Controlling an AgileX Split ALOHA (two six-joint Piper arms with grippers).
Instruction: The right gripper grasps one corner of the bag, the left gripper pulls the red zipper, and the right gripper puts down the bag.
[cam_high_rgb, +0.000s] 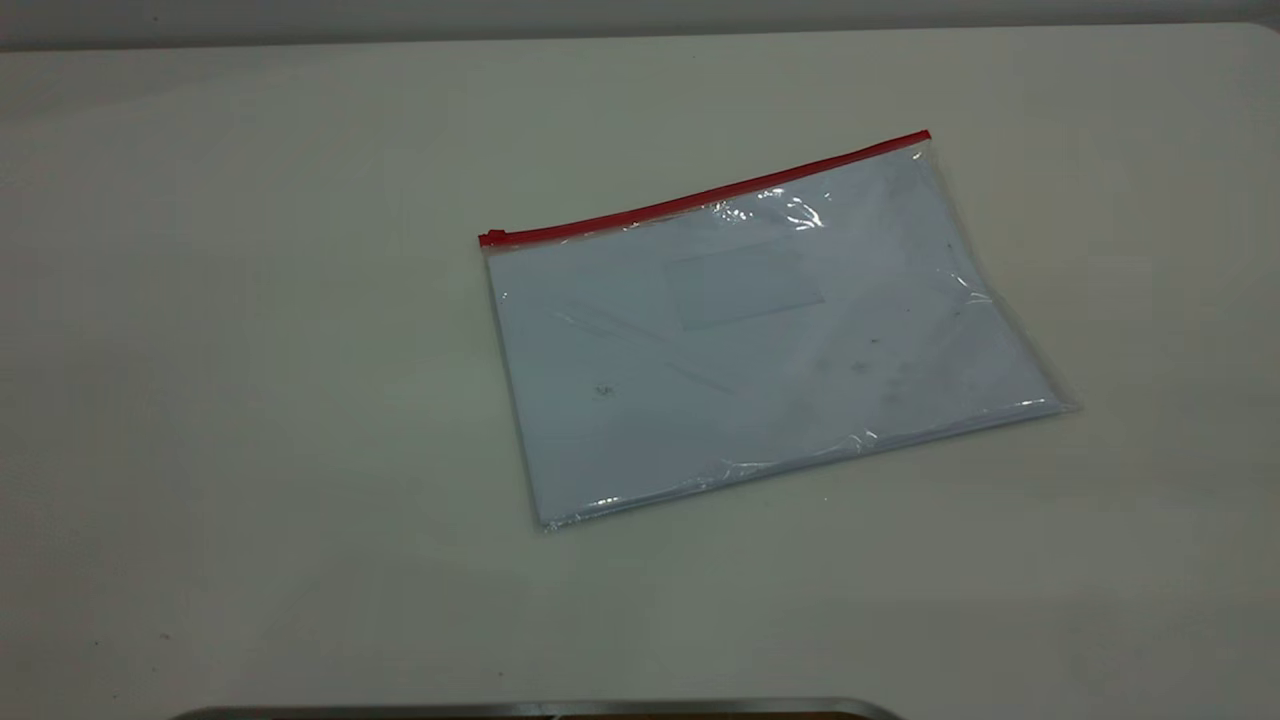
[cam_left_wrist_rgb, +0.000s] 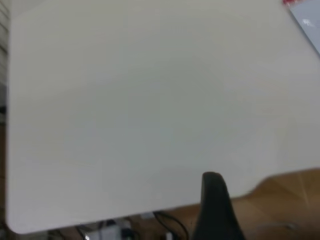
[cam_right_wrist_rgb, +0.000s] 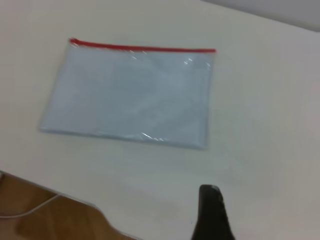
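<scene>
Exterior view, from above: one bag (cam_high_rgb: 770, 340), a clear plastic pouch with white paper showing through it, lies flat on the pale table (cam_high_rgb: 250, 400), slightly right of centre and turned at a slant. One red zipper (cam_high_rgb: 705, 195) runs along the bag's far long edge, its small slider tab at the strip's left end. Glare glints off the crinkled plastic near the zipper and along the near edge. A metal-edged strip shows at the bottom border of the scene.

Neither arm enters the exterior view. The right wrist view shows the whole bag ahead on the table, well apart from the right gripper (cam_right_wrist_rgb: 212, 212), of which only one dark finger shows; whether it is open or closed cannot be told. The left wrist view shows the left gripper (cam_left_wrist_rgb: 216, 207) at the table's edge, likewise one dark finger and its state unclear, with a corner of the bag far off. Wooden floor (cam_left_wrist_rgb: 285, 200) and cables lie beyond the table.
</scene>
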